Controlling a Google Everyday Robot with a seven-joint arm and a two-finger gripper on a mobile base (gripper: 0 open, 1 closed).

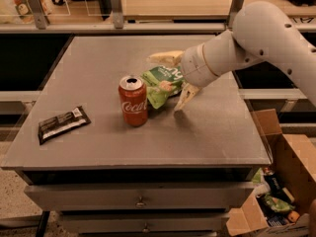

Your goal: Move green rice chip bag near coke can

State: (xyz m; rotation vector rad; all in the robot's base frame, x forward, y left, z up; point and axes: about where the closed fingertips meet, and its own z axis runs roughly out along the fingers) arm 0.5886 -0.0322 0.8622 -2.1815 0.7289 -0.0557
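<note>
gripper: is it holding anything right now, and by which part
Apparently nothing: the gripper is open, its fingers spread either side of the green rice chip bag, which lies beside the coke can.

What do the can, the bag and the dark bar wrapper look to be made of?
Can: metal, glossy red paint, bare silver top. Bag: probably thin plastic film, creased and shiny. Bar wrapper: likely plastic film, glossy dark. Gripper: open around the bag, right of the can.
</note>
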